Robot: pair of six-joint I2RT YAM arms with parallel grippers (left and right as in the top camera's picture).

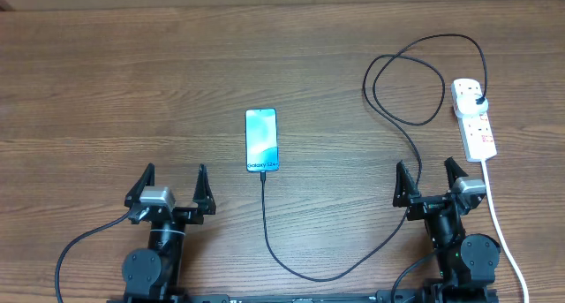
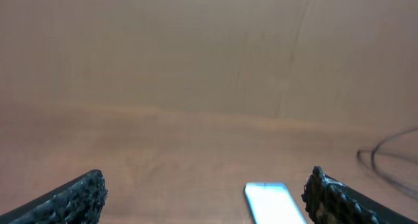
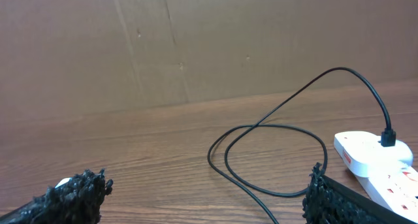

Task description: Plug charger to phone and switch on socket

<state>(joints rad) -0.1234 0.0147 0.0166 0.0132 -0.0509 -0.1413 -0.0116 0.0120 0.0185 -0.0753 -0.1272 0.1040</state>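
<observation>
The phone [image 1: 262,140] lies flat in the middle of the table with its light blue screen lit; its far end also shows in the left wrist view [image 2: 273,201]. The charger cable [image 1: 263,206] meets the phone's near edge, curves right past my right gripper, loops [image 3: 346,70] and ends in a black plug [image 1: 478,100] seated in the far end of the white socket [image 1: 479,131]. My left gripper [image 1: 174,170] stands open near the front edge, left of the phone and holding nothing. Just as empty, my right gripper [image 1: 425,165] is open beside the socket [image 3: 372,152].
The socket's thick white cord [image 1: 503,232] runs toward the front edge along the right side of my right arm. The black cable passes close by the right gripper's left finger. A brown wall stands beyond the table's far edge.
</observation>
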